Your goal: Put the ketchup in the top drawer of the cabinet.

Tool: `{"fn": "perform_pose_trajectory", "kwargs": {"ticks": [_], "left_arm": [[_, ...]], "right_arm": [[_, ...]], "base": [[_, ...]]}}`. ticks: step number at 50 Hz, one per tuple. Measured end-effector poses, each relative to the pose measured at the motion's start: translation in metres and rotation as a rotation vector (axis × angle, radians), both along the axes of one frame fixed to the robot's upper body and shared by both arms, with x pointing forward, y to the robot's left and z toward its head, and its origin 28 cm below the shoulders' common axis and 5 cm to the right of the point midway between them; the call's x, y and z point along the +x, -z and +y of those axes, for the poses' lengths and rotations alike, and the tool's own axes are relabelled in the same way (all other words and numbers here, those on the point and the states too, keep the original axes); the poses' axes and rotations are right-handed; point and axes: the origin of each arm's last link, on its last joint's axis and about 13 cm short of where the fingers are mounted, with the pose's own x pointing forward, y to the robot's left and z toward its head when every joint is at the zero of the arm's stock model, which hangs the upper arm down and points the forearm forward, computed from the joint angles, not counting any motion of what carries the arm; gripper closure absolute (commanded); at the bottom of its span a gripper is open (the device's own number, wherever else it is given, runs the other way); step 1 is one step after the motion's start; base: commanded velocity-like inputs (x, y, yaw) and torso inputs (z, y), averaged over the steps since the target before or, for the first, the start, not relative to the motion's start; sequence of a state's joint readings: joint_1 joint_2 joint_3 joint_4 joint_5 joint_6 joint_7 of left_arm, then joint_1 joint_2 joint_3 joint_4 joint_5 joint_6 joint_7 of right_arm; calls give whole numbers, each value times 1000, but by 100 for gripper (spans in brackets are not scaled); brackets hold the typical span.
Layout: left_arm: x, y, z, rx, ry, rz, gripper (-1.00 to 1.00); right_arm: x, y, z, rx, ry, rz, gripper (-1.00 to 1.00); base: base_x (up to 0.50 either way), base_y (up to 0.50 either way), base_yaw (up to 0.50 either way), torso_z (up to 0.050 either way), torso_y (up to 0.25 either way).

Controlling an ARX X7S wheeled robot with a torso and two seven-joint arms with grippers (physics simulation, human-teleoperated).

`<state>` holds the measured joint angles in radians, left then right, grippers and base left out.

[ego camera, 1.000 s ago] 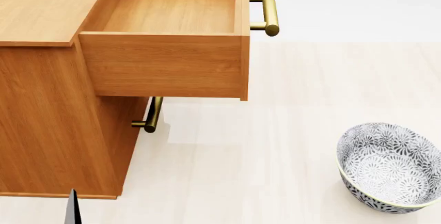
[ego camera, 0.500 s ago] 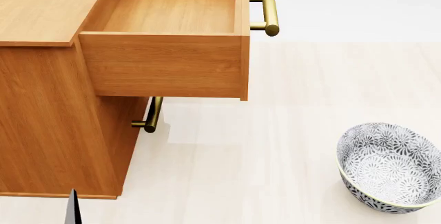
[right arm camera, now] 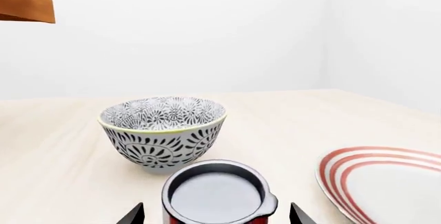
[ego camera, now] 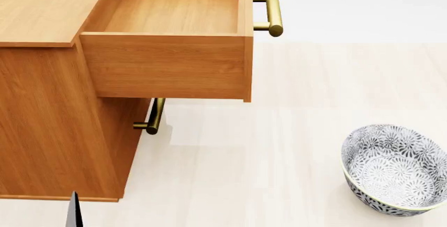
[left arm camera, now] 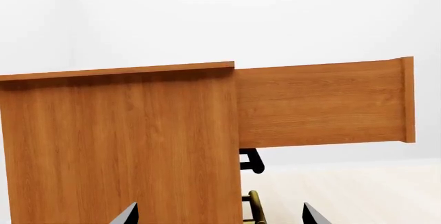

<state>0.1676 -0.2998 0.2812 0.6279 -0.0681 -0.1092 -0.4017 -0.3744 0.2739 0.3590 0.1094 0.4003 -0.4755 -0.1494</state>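
Note:
The cabinet (ego camera: 42, 122) stands at the left of the head view with its top drawer (ego camera: 167, 65) pulled out and its inside bare. The ketchup (right arm camera: 215, 195), a red can with a silver top, appears only in the right wrist view. It stands upright between the spread fingers of my right gripper (right arm camera: 217, 217), with a gap on each side. My left gripper (left arm camera: 220, 217) is open beside the cabinet's side wall (left arm camera: 117, 146), below the drawer (left arm camera: 320, 105). One of its fingertips (ego camera: 73, 212) shows at the head view's lower edge.
A patterned grey-white bowl (ego camera: 394, 168) sits on the pale floor at the right, just behind the can (right arm camera: 162, 131). A white plate with red rings (right arm camera: 386, 182) lies beside the can. The lower drawer's brass handle (ego camera: 152, 117) juts out under the open drawer.

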Motion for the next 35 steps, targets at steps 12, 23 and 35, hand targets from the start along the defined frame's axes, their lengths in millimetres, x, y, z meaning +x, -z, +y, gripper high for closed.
{"fn": "perform_pose_trajectory", "kwargs": {"ticks": [12,23,35], "left_arm": [[0,0,0,-3,1,1,-100],[0,0,0,-5,1,2,-100],[0,0,0,-7,1,3,-100]], "right_arm": [[5,0,0,-2,3,-1,-100],[11,-1,0,-4,1,-4,-100],[12,0,1,0,3,-4,-100]], "base": [[0,0,0,0,0],[0,0,0,0,0],[0,0,0,0,0]]}}
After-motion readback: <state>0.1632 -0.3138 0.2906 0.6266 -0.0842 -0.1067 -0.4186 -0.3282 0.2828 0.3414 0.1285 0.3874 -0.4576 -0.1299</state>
